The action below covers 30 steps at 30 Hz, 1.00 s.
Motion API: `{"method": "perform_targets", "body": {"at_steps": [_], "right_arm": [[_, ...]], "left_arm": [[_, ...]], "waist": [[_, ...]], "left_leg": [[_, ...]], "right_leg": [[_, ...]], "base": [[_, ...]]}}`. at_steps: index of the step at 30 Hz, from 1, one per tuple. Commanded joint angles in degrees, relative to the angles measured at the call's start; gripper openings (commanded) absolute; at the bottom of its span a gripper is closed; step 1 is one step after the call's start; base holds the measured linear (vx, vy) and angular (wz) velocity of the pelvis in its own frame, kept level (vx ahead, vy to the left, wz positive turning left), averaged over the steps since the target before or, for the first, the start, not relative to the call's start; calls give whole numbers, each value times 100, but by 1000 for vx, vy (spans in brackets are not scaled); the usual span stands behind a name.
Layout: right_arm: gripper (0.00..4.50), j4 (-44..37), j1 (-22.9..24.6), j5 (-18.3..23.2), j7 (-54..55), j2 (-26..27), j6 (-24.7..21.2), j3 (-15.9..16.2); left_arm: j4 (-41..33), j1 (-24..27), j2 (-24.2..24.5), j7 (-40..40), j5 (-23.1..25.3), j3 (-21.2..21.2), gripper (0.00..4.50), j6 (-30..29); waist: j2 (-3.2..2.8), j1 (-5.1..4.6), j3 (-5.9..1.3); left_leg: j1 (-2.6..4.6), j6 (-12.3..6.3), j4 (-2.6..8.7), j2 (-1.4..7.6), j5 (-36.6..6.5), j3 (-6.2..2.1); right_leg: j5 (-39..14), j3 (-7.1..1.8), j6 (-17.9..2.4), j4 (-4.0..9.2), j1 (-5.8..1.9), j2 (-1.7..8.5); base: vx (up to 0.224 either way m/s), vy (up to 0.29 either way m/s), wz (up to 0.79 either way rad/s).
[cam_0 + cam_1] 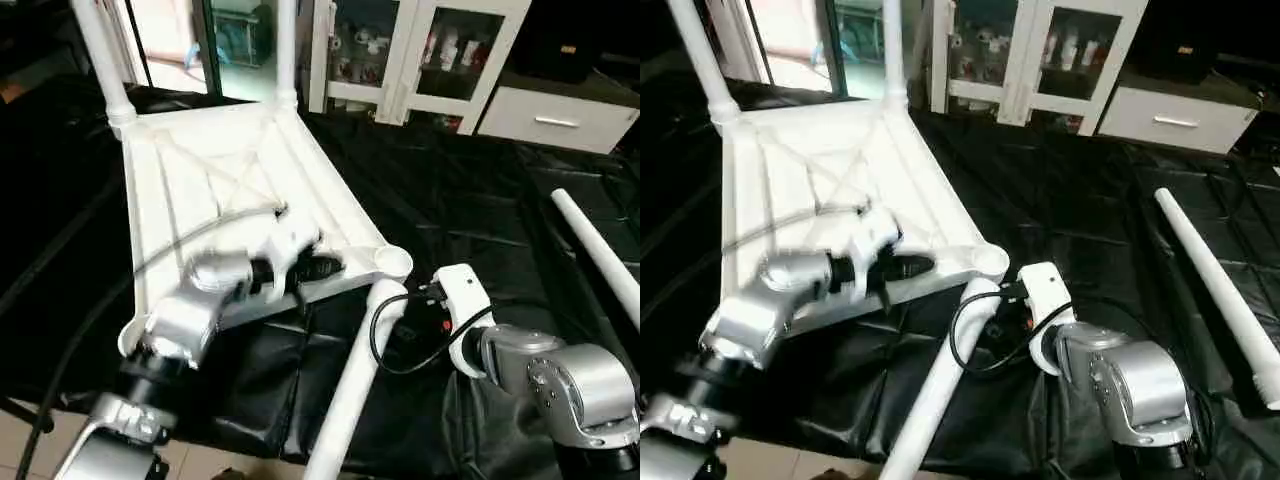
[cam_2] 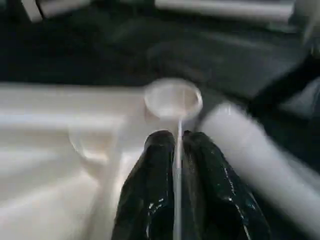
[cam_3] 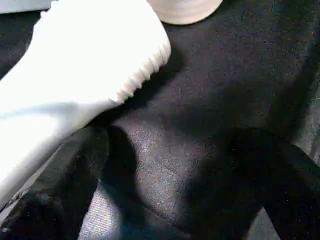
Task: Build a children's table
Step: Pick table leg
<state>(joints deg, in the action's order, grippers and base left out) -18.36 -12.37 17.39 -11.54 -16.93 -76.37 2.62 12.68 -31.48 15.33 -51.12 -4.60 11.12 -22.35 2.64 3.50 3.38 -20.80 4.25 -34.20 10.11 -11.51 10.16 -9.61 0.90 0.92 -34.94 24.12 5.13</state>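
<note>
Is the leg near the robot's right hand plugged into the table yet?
Not yet. The leg lies on the black sheet, its ribbed end just short of the empty corner socket.

Two standing legs (image 1: 103,60) run off the top edge, ends unseen; the near leg (image 1: 350,390) leaves by the bottom edge. Left gripper (image 1: 318,267) and forearm smeared by motion, fingers (image 2: 160,190) almost shut near the top's rim (image 2: 177,165). Right gripper's fingers (image 3: 75,185) out of focus; the head views hide them behind the wrist.
</note>
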Motion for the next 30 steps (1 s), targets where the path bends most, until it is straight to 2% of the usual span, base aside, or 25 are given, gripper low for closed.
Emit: {"method": "perform_targets", "body": {"at_steps": [1, 4, 6, 9, 10, 11, 13, 14, 17, 21, 22, 24, 26, 27, 28, 30], "right_arm": [[450, -68, -13, -38, 55, -34, -69, -105], [450, -99, 4, -35, 79, -21, -83, -113], [450, -118, 16, -33, 80, -18, -92, -117], [450, -147, 30, -49, 88, -8, -82, -170], [450, -155, 25, -54, 85, -14, -27, -242], [450, -154, 19, -56, 86, -16, -16, -265], [450, -131, -45, -72, 77, -87, 124, -424], [450, -120, -70, -67, 78, -92, 135, -477], [450, -71, -174, -50, 57, -152, 273, -664], [450, -35, -267, -57, 76, -185, 383, -842], [450, -30, -297, -73, 85, -215, 391, -909], [450, -19, -308, -80, 86, -241, 393, -956], [450, -5, -320, -99, 94, -270, 384, -1006], [450, 3, -306, -114, 89, -321, 393, -1023], [450, 4, -290, -122, 86, -358, 408, -1021], [450, 4, -281, -125, 85, -376, 417, -1018]], "left_arm": [[-213, -103, 3, -45, -166, -119, 98, -333], [-505, -129, 17, -153, -356, -151, 122, -614], [-773, -83, 53, -289, -490, -76, 137, -842], [-1435, 124, 176, -565, -837, 157, 155, -1479], [-1602, 211, 229, -499, -811, 261, 167, -1729], [-1621, 227, 230, -456, -782, 280, 167, -1785], [-1617, 298, 34, 89, -570, 249, 178, -2287], [-1623, 315, -12, 148, -591, 228, 193, -2373], [-1649, 378, -204, 421, -675, 134, 214, -2789], [-1874, 451, -215, 670, -758, 191, 256, -3373], [-1978, 488, -230, 733, -778, 235, 258, -3558], [-2027, 508, -309, 797, -811, 207, 289, -3683], [-2087, 517, -400, 881, -864, 193, 297, -3848], [-2129, 514, -401, 945, -825, 318, 299, -3956], [-2153, 511, -376, 966, -789, 420, 305, -3999], [-2162, 510, -362, 970, -771, 466, 331, -4011]], "waist": [[-34, 20, -327], [-45, 6, -305], [-55, 7, -320], [-71, 2, -322], [-88, 2, -310], [-75, -7, -307], [-81, -22, -292], [-92, -14, -291], [-84, -21, -281], [-114, -29, -288], [-101, -33, -293], [-108, -42, -296], [-118, -38, -295], [-118, -35, -298], [-150, -33, -293], [-139, -30, -291]], "left_leg": [[50, 204, 441, 181, -998, -40], [55, 282, 468, 177, -1238, -58], [59, 315, 465, 183, -1188, -65], [56, 348, 461, 185, -1077, -60], [50, 346, 463, 178, -1075, -55], [43, 333, 463, 177, -1110, -51], [37, 327, 465, 172, -1213, -46], [54, 328, 459, 168, -1278, -51], [39, 315, 467, 157, -1319, -62], [33, 297, 464, 159, -1240, -70], [20, 278, 454, 151, -1130, -71], [15, 238, 439, 148, -989, -56], [17, 187, 427, 140, -925, -48], [15, 175, 427, 139, -892, -50], [17, 181, 432, 146, -901, -54], [10, 168, 434, 148, -898, -56]], "right_leg": [[-1113, -153, -1011, 380, -295, 201], [-1525, -152, -836, 423, -276, 190], [-1436, -154, -820, 414, -269, 190], [-1112, -145, -914, 365, -275, 175], [-1061, -148, -932, 367, -269, 167], [-1109, -149, -916, 370, -277, 161], [-1329, -154, -845, 402, -271, 153], [-1507, -154, -795, 430, -263, 159], [-1728, -152, -711, 461, -262, 151], [-1586, -151, -705, 444, -266, 143], [-1442, -146, -739, 428, -283, 137], [-1271, -152, -803, 422, -291, 135], [-1234, -147, -850, 424, -291, 127], [-1204, -145, -857, 422, -293, 125], [-1191, -141, -860, 429, -285, 122], [-1195, -139, -847, 429, -292, 122]], "base": [[0, 0, 0], [0, 0, 0], [0, 0, 0], [0, 0, 0], [0, 0, 0], [0, 0, 0], [0, 0, 0], [0, 0, 0], [0, 0, 0], [0, 0, 0], [0, 0, 0], [0, 0, 0], [0, 0, 0], [0, 0, 0], [0, 0, 0], [0, 0, 0]]}}
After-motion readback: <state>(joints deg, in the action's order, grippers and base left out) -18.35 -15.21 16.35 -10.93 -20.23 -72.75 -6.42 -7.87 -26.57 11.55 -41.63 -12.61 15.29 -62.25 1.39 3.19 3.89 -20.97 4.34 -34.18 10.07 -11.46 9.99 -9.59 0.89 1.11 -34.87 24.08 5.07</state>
